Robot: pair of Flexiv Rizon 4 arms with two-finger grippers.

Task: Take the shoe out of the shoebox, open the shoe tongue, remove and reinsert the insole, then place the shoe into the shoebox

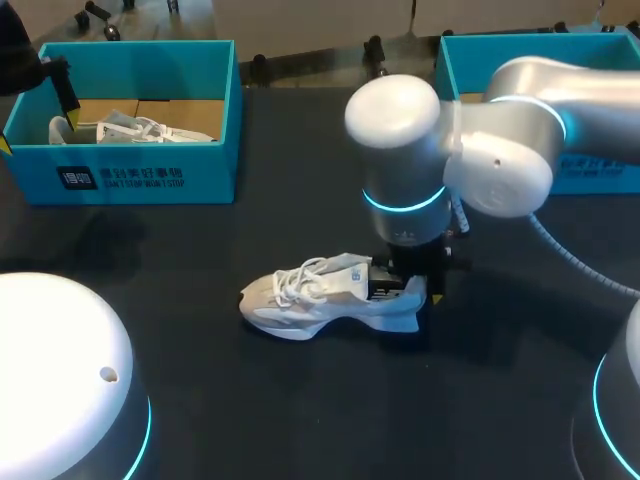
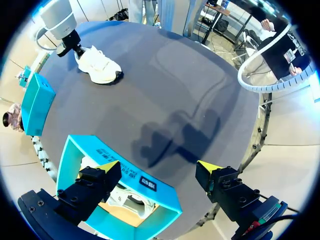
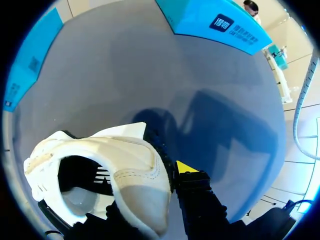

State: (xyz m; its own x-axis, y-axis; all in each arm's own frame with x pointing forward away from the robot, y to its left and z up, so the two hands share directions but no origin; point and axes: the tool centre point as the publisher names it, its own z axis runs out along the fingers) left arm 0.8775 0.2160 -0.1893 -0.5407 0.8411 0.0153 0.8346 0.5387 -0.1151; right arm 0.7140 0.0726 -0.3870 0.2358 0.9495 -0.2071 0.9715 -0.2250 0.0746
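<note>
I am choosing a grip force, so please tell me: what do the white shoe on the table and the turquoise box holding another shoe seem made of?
The white lace-up shoe: seemingly soft textile or synthetic leather, matte, with visible stitching at the heel collar; the thick sole looks like foam, uncertain. The turquoise open shoebox: probably cardboard, smooth printed outside; plain brown flaps show inside.

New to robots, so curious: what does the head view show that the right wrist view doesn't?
Only the head view: a second white shoe inside the open teal cardboard shoebox, the silver right arm. Only the right wrist view: a close look into the white laced sneaker. Both: that sneaker on the black table, the shoebox, the right gripper at the heel.
</note>
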